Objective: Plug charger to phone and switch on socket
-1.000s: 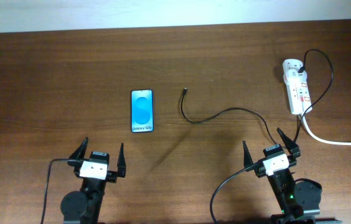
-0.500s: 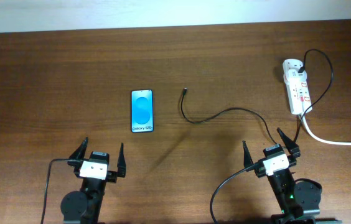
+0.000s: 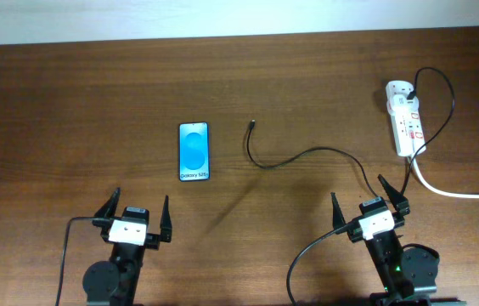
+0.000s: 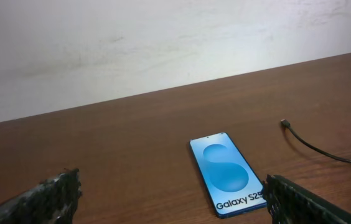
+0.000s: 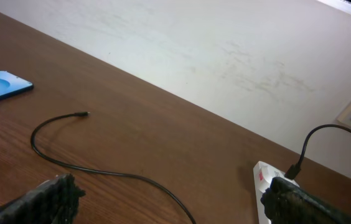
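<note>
The left jaws stand wide apart and empty at the near edge of the tabletop (image 3: 53, 110). The right jaws are likewise spread, holding nothing, further right along that edge. Ahead of the left jaws lies the phone (image 3: 194, 151) — flat, screen up, bright blue, with black "Galaxy S25+" text at its near end. To its right, apart from it, rests the plug tip (image 3: 252, 124) of the charger (image 3: 307, 155). Its thin black cable curls rightward over bare wood, passes close by the right jaws and rises to the socket (image 3: 405, 119) near the far right edge. A thick white cord (image 3: 456, 193) runs off the right side. Open wood surrounds the phone.
</note>
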{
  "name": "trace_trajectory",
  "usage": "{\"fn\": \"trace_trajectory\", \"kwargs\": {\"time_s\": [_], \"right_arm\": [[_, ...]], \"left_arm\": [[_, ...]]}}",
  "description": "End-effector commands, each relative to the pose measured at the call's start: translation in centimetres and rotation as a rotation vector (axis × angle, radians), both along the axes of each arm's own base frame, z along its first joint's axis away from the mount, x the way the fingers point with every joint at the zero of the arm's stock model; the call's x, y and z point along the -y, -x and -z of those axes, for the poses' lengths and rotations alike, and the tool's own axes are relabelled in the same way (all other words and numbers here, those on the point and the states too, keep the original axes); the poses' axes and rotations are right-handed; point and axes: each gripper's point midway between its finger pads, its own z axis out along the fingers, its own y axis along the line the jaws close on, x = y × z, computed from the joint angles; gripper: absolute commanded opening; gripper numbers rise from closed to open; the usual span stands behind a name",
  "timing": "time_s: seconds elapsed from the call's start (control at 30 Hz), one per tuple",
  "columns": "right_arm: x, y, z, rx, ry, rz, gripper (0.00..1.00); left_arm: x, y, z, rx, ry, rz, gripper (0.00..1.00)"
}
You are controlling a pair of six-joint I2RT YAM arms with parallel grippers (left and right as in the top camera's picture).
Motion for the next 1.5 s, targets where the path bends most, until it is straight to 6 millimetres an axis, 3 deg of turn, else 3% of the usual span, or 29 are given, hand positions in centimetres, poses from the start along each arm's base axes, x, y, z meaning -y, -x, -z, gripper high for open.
{"fn": "trace_trajectory", "kwargs": {"time_s": [0.0,0.27,0.33,0.5,0.67,0.77,0.87,0.97,1.07,1.2,1.4,1.47], "right_arm": [[-0.5,0.1,0.4,-0.012,-0.008,-0.024,0.98],[-0.5,0.1,0.4,-0.012,-0.008,-0.024,0.98],[-0.5,0.1,0.4,-0.012,-0.008,-0.024,0.98],[-0.5,0.1,0.4,-0.012,-0.008,-0.024,0.98],[-0.5,0.1,0.4,-0.012,-0.008,-0.024,0.98],[-0.5,0.1,0.4,-0.012,-0.008,-0.024,0.99],[-0.5,0.1,0.4,-0.012,-0.008,-0.024,0.98],[-0.5,0.1,0.4,-0.012,-0.008,-0.024,0.98],[-0.5,0.1,0.4,-0.012,-0.008,-0.024,0.98],[-0.5,0.1,0.4,-0.012,-0.008,-0.024,0.98],[-0.5,0.1,0.4,-0.012,-0.008,-0.024,0.98],[-0.5,0.1,0.4,-0.012,-0.008,-0.024,0.98]], "left_arm": [[0.0,0.0,0.0,0.005,-0.008,0.001,0.99],[-0.1,0.0,-0.6,0.028,-0.008,-0.002,0.99],[-1.3,-0.2,-1.0,0.045,-0.012,-0.075,0.99],[-1.8,0.0,-4.3,0.175,-0.002,-0.1,0.99],[-1.8,-0.6,-5.6,0.133,-0.006,-0.101,0.99],[-1.7,-2.0,-6.7,0.106,-0.008,-0.1,0.99],[-1.9,-4.8,-8.5,0.074,-0.015,-0.117,0.99],[-0.6,-7.2,-9.9,0.041,-0.014,-0.043,0.99],[2.3,-10.4,-10.1,-0.121,0.004,0.122,0.99],[4.3,-14.9,-10.4,-0.373,0.044,0.226,0.99],[5.5,-20.4,-11.9,-0.553,0.2,0.246,0.99],[6.0,-21.4,-12.0,-0.578,0.212,0.269,0.99]]}}
